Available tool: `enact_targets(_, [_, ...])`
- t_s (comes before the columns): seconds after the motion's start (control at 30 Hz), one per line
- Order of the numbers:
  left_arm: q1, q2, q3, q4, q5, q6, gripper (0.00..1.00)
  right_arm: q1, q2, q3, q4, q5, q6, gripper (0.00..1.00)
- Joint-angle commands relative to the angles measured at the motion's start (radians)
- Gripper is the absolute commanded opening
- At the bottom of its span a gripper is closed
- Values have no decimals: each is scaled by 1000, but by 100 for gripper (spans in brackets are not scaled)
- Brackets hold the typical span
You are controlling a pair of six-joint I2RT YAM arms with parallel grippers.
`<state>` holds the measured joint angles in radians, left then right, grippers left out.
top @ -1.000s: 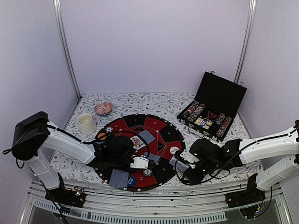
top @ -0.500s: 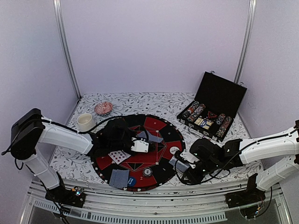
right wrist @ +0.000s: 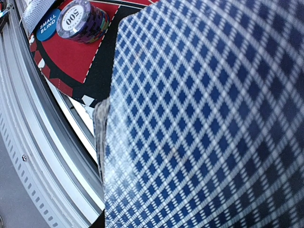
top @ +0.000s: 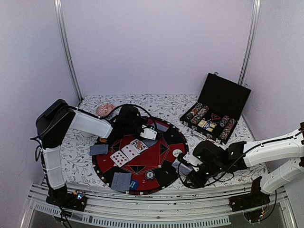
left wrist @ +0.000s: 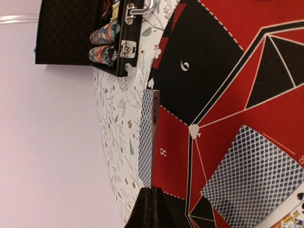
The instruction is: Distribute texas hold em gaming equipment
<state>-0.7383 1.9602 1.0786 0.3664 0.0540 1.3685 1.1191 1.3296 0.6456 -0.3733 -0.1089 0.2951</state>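
Pinching a grey-blue lattice-backed playing card point(left wrist: 146, 137) over the round red-and-black mat point(left wrist: 223, 118), the left gripper point(left wrist: 152, 194) was closed, plain only from its wrist. The right gripper point(top: 184, 169) clasped a card stack point(right wrist: 204, 118) at the mat's edge

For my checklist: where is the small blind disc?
Top view: the small blind disc lies on the round mat's near edge, right of a face-down card.

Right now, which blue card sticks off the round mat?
The face-down card at the left edge of the mat, overlapping the flowery cloth; the others lie wholly on it.
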Motion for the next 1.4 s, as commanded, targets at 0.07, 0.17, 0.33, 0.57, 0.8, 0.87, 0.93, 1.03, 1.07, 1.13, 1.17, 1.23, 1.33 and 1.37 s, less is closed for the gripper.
enact_targets(0.07, [7,80,91,-114,102,169,0,7,-21,-5,11,12,-1,37])
enact_targets(0.17, [11,105,103,-143,89,229,0,5,-22,-4,11,12,-1,37])
enact_targets(0.33, [17,134,126,-183,87,291,0,6,-18,-4,11,9,-1,37])
enact_targets(0.57, [33,161,160,-207,74,337,0,6,-17,-4,11,8,-1,37])
enact_targets(0.8, [46,179,178,-199,65,337,0,6,-12,-4,13,5,-2,37])
enact_targets(0.87, [45,185,184,-192,66,322,0,6,-12,-6,12,5,-2,37])
enact_targets(0.93, [44,193,202,-201,61,296,0,6,-14,-5,11,5,-2,37])
enact_targets(1.03, [43,203,216,-200,46,277,0,6,-17,-6,11,3,-2,37])
enact_targets(1.07, [44,205,216,-197,40,276,0,5,-17,-5,11,3,-2,37])
enact_targets(1.13, [43,209,220,-193,34,265,0,7,-15,-5,11,1,-3,37])
enact_targets(1.17, [43,209,222,-194,34,257,0,7,-14,-4,11,1,-4,37])
enact_targets(1.23, [44,210,220,-199,31,255,0,6,-12,-3,11,-2,-4,37])
enact_targets(1.33, [44,210,215,-196,25,256,0,7,-15,-3,11,-3,-4,37])
enact_targets(1.37, [43,212,216,-198,21,255,0,6,-15,-3,11,-3,-5,37])
